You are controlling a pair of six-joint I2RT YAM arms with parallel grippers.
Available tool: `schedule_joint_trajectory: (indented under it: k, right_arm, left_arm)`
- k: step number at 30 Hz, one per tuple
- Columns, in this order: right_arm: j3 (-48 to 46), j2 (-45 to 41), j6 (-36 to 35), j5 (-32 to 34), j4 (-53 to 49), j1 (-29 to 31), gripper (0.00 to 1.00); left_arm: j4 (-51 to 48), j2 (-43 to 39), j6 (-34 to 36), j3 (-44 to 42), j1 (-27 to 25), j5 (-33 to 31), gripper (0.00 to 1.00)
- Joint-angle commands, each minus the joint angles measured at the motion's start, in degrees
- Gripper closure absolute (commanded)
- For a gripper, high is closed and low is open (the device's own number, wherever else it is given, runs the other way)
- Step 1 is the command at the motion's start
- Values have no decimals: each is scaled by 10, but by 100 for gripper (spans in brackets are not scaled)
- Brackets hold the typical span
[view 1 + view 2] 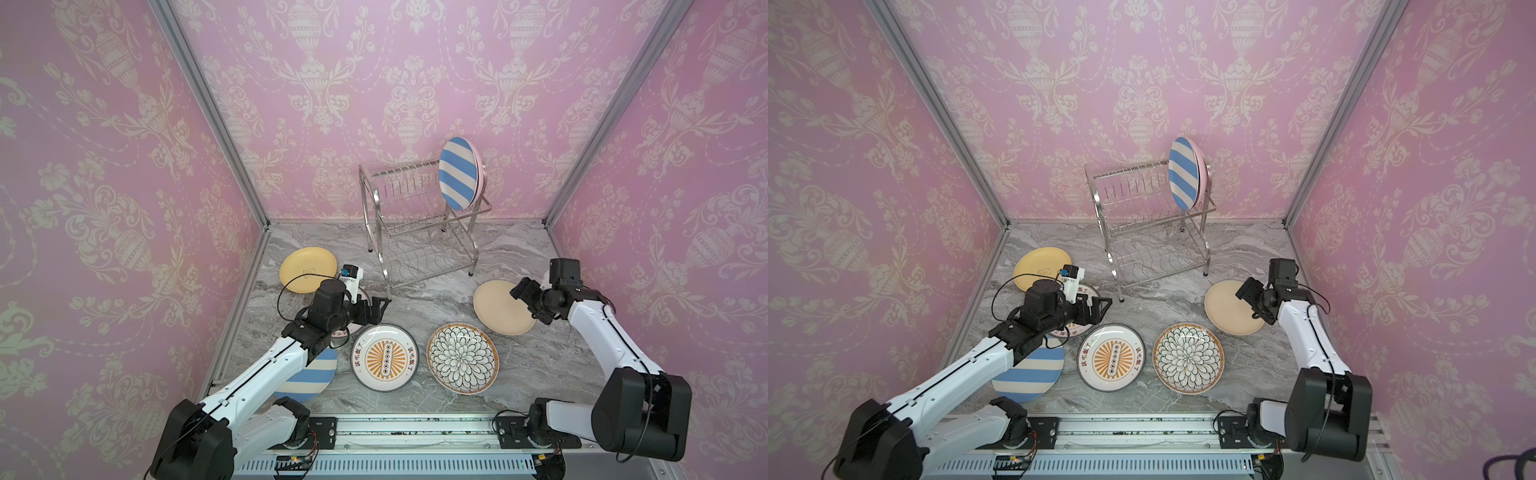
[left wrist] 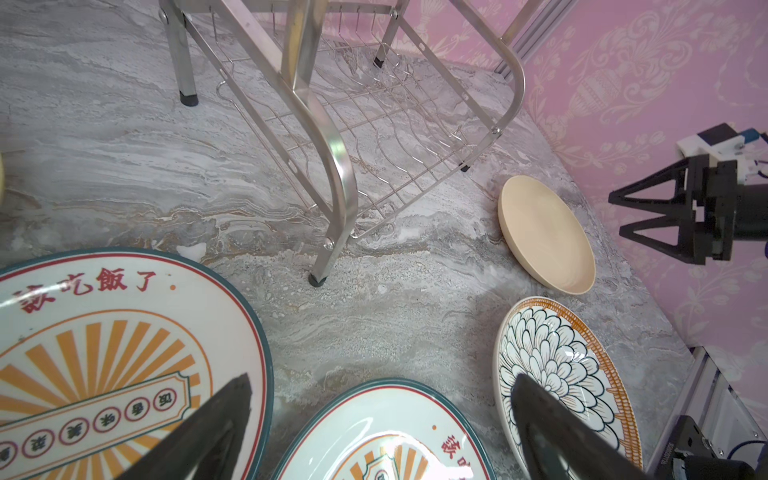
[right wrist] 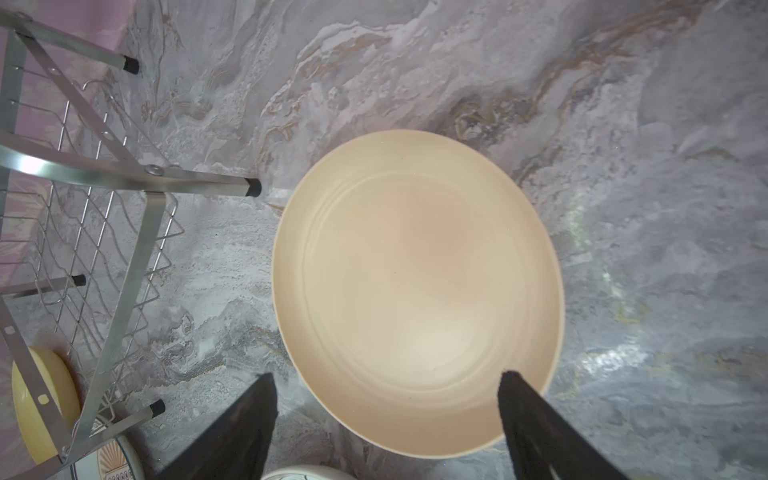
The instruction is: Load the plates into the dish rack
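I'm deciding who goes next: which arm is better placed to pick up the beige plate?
Right. The right gripper hangs open right over the beige plate, at its rim. The left gripper, also open, is farther off, over the sunburst plates.

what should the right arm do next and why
Probably lower the right gripper onto the beige plate's near edge and close. Its jaws hang open there, one finger over the plate and one outside it, the plate lies flat, and the rack has free slots.

surface: grey marble tabletop [image 1: 519, 257] | walls: pink damask wallpaper [image 1: 374, 62]
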Motion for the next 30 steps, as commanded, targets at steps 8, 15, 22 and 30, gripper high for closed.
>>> schedule_joint_trajectory:
  k: [8, 15, 22, 30]
  right_arm:
    - [-91, -22, 35, -12, 15, -54, 17]
    - [-151, -62, 38, -20, 57, -91, 22]
    - [-204, -48, 59, -58, 162, -99, 39]
    - [-198, 1, 58, -69, 192, -101, 56]
  left_arm:
    - [49, 59, 23, 26, 5, 60, 1]
    - [38, 45, 28, 23, 6, 45, 1]
    - [39, 46, 24, 25, 6, 46, 1]
    - [33, 39, 21, 20, 8, 44, 1]
